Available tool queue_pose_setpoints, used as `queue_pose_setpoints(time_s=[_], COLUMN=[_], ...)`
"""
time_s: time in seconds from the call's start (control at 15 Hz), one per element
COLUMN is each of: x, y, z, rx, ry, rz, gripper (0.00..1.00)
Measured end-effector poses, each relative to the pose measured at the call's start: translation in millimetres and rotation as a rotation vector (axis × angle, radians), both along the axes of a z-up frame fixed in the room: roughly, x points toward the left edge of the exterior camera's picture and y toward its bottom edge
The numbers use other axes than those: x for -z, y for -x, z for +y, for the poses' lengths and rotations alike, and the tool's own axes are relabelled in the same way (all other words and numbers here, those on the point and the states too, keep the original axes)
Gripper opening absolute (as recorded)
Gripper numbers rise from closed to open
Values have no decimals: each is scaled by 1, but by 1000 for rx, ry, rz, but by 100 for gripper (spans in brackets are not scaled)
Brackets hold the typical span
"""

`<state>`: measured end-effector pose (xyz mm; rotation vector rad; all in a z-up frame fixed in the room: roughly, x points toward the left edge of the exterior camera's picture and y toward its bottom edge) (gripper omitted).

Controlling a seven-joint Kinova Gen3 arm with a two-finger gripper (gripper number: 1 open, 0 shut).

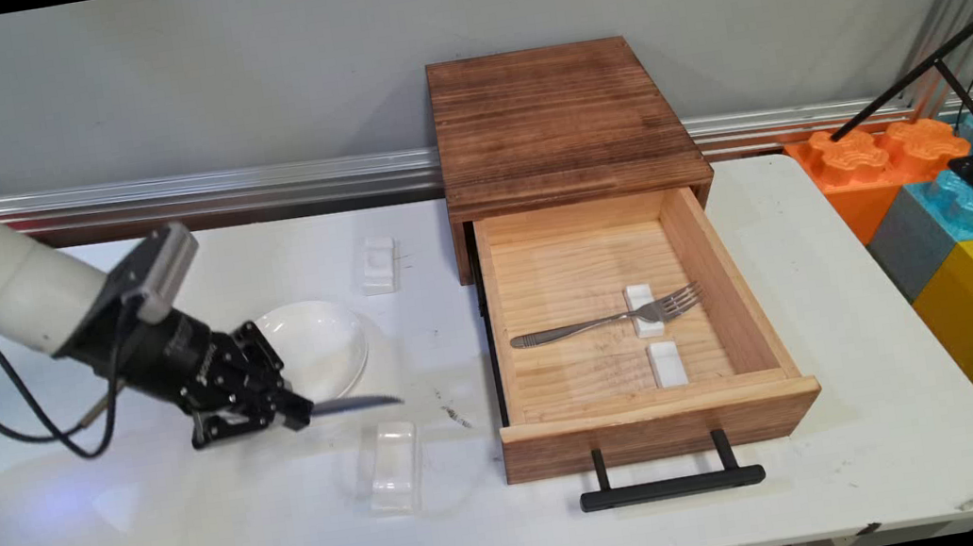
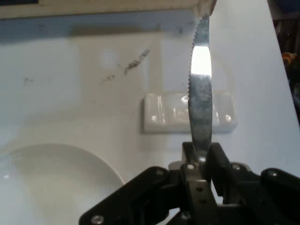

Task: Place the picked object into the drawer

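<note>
Holding a knife (image 2: 200, 89) clamped by its handle in the pincer (image 1: 292, 413), blade level over the bench (image 1: 841, 356) beside the plate (image 1: 320, 344), I'd keep it steady; the open drawer (image 1: 725, 277) holds a fork (image 1: 608, 322) propped on one white rest (image 1: 643, 308), another rest (image 1: 668, 364) bare.

No words, labels, brands, numbers or signs can be read in either view. A faint pale mark sits on the black body of the gripper (image 1: 292, 416) at left of centre in the main view, too small to make out.
</note>
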<state>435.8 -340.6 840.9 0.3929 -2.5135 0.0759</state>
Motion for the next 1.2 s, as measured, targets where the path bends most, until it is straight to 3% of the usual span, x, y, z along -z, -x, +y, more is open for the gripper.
queue_pose_setpoints(time_s=[0.33, 0.67, 1.0, 1.2], x=[-37, -67, -80, -84], y=[15, 49, 86, 123], z=[-8, -27, -44, -57], rx=[-56, -95, -118, -125], ry=[-16, -14, -9, -7], rz=[26, 60, 80, 95], gripper=[0, 0, 0, 0])
